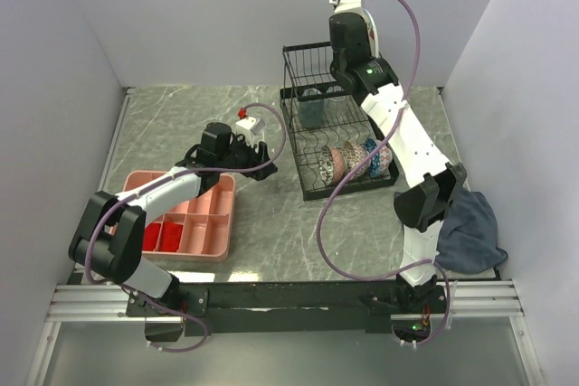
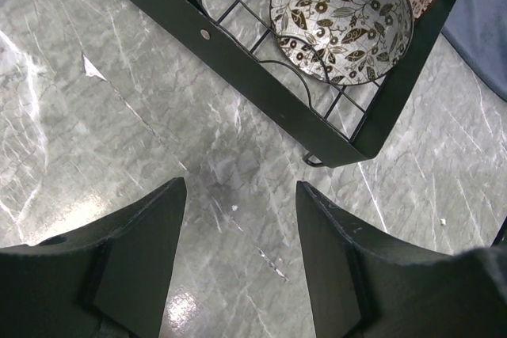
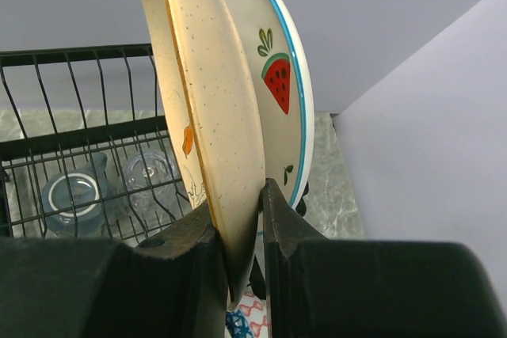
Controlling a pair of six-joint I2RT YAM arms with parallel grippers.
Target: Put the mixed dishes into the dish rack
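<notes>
My right gripper (image 3: pixel 242 231) pinches the tan speckled plate (image 3: pixel 210 108) upright above the dish rack (image 1: pixel 339 146) — only its wrist view shows the watermelon plate (image 3: pixel 277 93) just behind. Patterned bowls (image 1: pixel 348 162) sit in the rack's base. My left gripper (image 2: pixel 238 251) hovers open, empty, between rack and pink tray (image 1: pixel 194 219).

- No words, brand names, labels or numbers can be read on anything in these views.
- The only markings are painted pictures, such as the watermelon slice on the round white blue-rimmed plate (image 3: pixel 277 108).
</notes>
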